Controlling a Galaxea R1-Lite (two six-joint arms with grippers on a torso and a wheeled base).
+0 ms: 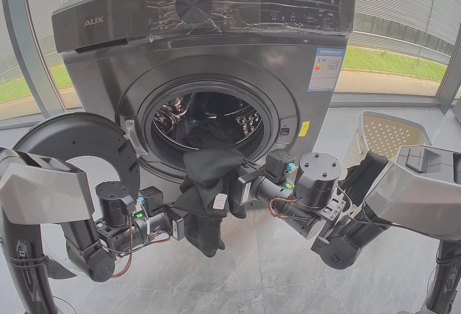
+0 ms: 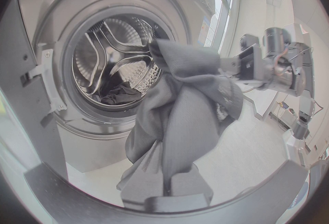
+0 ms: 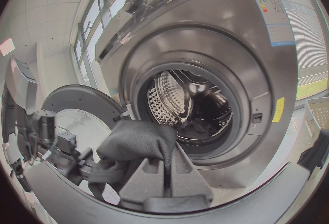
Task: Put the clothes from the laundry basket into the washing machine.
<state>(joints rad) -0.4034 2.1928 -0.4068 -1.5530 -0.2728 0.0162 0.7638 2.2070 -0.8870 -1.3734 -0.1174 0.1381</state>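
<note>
With fingers pinched on it from either side, the left gripper point(image 1: 184, 227) and right gripper point(image 1: 241, 184) hold the garment point(image 1: 207, 171) up at the washer's point(image 1: 96, 70) open mouth, seemingly to lift it over the rim.

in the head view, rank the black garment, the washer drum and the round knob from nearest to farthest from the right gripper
1. black garment: clamped in the right gripper, so touching it, hanging to its left.
2. drum: just behind and above the gripper, with dark clothes inside.
3. round knob: high above the drum, at the top of the front, farthest.
</note>
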